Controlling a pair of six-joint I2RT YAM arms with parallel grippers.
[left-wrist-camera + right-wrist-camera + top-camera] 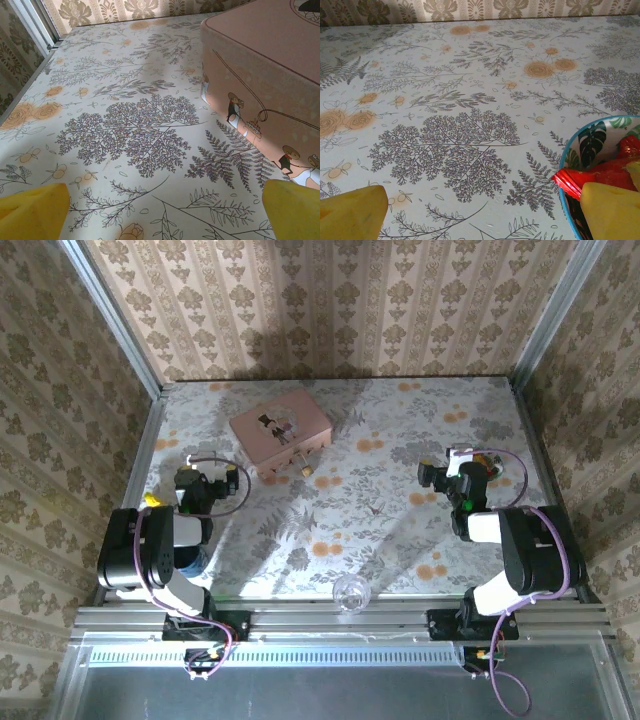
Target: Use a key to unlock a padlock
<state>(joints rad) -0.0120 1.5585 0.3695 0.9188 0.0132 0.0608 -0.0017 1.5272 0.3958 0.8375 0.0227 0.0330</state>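
The pink picture-lidded box (280,427) sits at the back middle of the table. A tiny brass-gold padlock (303,468) rests at the box's near edge; I cannot make out a key. My left gripper (207,478) hovers left of the box, open and holding nothing. In the left wrist view its yellow fingertips (31,211) are spread wide over bare tablecloth, with the box's side wall (260,85) at the right. My right gripper (440,477) is on the right side of the table, also open, its fingertips (350,212) wide apart and empty.
A clear glass container stands near the front edge, between the arm bases. A blue-rimmed, leaf-patterned bowl (592,142) holding red-wrapped items sits just right of my right gripper. Papered walls enclose the floral tablecloth (350,520).
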